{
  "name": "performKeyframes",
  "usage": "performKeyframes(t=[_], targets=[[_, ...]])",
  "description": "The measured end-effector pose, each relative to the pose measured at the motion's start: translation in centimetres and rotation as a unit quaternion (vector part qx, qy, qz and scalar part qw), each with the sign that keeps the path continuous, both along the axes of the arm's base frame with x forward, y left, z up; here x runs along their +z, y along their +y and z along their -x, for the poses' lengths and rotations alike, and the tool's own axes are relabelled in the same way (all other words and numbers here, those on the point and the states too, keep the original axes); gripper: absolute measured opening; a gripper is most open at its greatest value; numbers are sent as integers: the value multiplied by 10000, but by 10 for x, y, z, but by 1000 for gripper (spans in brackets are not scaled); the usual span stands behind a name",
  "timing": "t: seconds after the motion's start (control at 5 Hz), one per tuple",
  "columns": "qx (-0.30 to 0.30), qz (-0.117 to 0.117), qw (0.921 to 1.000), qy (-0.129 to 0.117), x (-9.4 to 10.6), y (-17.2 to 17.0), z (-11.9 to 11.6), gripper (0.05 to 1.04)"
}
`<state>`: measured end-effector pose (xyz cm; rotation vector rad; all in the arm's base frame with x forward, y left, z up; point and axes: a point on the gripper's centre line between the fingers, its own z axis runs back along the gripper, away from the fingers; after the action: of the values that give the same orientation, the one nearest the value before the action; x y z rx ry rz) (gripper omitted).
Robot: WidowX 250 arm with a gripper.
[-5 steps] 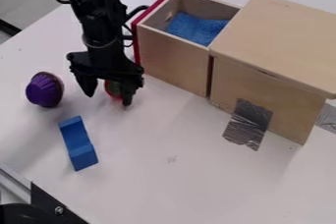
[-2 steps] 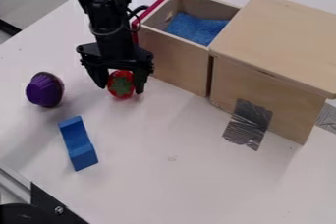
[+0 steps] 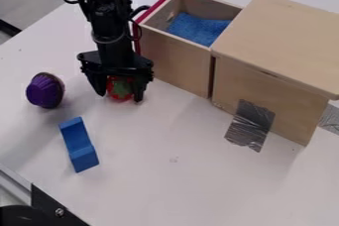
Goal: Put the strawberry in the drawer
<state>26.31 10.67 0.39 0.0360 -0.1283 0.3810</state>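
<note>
Low over the white table, left of the drawer, the gripper [image 3: 120, 94] is open, pointing down with one finger on each side of the red strawberry [image 3: 120, 89]. The strawberry's green leafy top faces the camera, and its upper part is hidden by the gripper. I cannot tell if the fingers touch it. The wooden drawer [image 3: 173, 60], with a dark red front edge, is pulled out of its wooden cabinet [image 3: 270, 102]. Inside it lies a blue cloth [image 3: 197, 28].
A purple cupcake-like toy [image 3: 45, 91] sits on the table [image 3: 192, 170] to the left of the gripper. Nearer the camera lies a blue block [image 3: 79, 145]. Silver tape [image 3: 250, 125] runs from the cabinet's side down to the table.
The gripper has shifted right, so its fingers now flank the strawberry, which one finger partly covered at first. Since the middle frame it has come down a little over the berry.
</note>
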Motion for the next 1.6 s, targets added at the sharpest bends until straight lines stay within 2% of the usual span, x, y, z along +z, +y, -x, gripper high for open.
performKeyframes(t=[0.2, 0.4, 0.6, 0.8, 1.2, 1.4, 1.6], targets=[[44, -12, 10000, 5, -1, 3, 2, 951], [71, -50, 10000, 27, -3, 3, 5, 766], [101, -39, 9999, 46, -2, 3, 7, 766], [140, -33, 9999, -55, 9, 0, 8, 766], [-8, -88, 9971, -759, 84, -16, -9, 766], [-171, -124, 9961, -857, 112, -26, -16, 766], [-360, 119, 9944, -985, 130, -40, -35, 766]])
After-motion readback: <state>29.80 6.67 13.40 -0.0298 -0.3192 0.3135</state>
